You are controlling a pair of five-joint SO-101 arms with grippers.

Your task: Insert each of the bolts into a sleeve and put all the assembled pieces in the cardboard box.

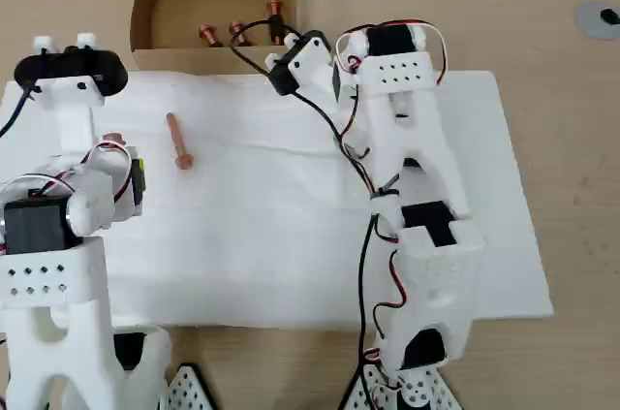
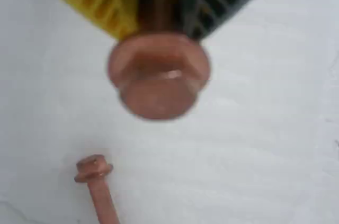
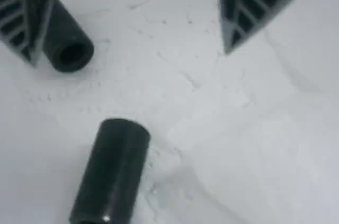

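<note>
My left gripper [image 2: 159, 1] is shut on a copper bolt [image 2: 158, 75], held with its hex head pointing at the wrist camera above the white cloth. In the high view this gripper [image 1: 118, 146] hangs over the cloth's left part. A second copper bolt [image 1: 179, 142] [image 2: 95, 181] lies loose on the cloth just beside it. My right gripper [image 3: 128, 54] stands open over the cloth. One black sleeve [image 3: 66, 44] lies against one of its fingers [image 3: 26, 17], and another black sleeve [image 3: 111, 171] lies a little apart from it. The cardboard box [image 1: 145, 3] holds three assembled pieces [image 1: 238, 34].
A white cloth [image 1: 291, 236] covers the middle of the wooden table. The right arm's body [image 1: 407, 119] and its cables stretch over the cloth's right half. The box stands at the cloth's far edge, right beside that arm's wrist.
</note>
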